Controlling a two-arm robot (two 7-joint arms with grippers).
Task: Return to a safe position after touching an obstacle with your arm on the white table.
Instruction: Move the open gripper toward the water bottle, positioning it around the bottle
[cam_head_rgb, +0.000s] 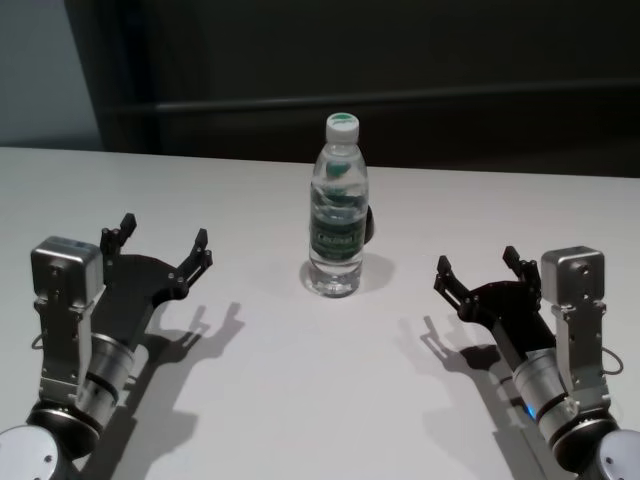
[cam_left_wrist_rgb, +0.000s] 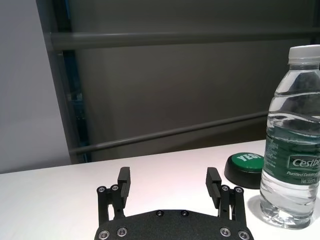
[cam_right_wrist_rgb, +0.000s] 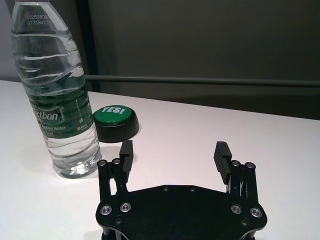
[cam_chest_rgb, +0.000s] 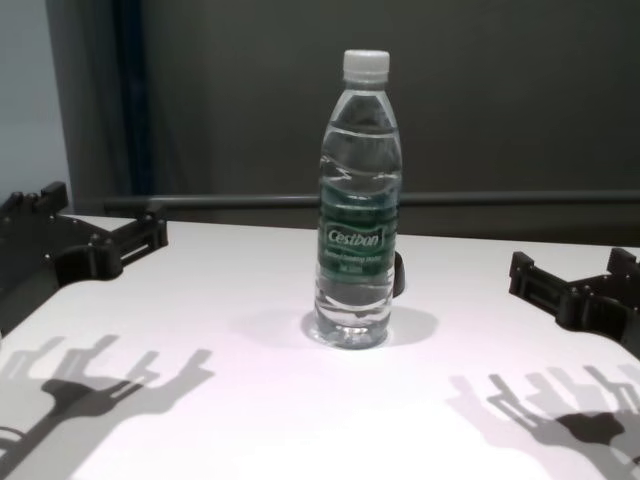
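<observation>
**Two open grippers flank an upright water bottle on a white table**

On the robot's left side, the left gripper (cam_head_rgb: 160, 248) hovers just above the white table (cam_head_rgb: 250, 400), its two black fingers spread wide with nothing between them. It points forward and slightly inward, well apart from the bottle.

In the middle of the table stands the obstacle, a tall clear plastic water bottle (cam_head_rgb: 338, 205) with a white screw cap and a dark green label band. It is upright and looks nearly full of water. No arm or gripper touches it. Just behind it, partly hidden in the head view, sits a low round green button (cam_right_wrist_rgb: 115, 121) on a black base, marked "YES!".

On the robot's right side, the right gripper (cam_head_rgb: 478, 268) mirrors the left: low over the table, fingers wide apart and empty, near the bottle but clear of it.

Judging from its look, the bottle would handle as fairly heavy for its size, with smooth, slippery, slightly yielding walls. Tall on a narrow base, it would likely tip if nudged near the cap. Were it to be held, the labelled middle band seems the firmest place to take hold. For this task, though, a brush of the arm is all that is asked, followed by a retreat; both arms already sit well back.
</observation>
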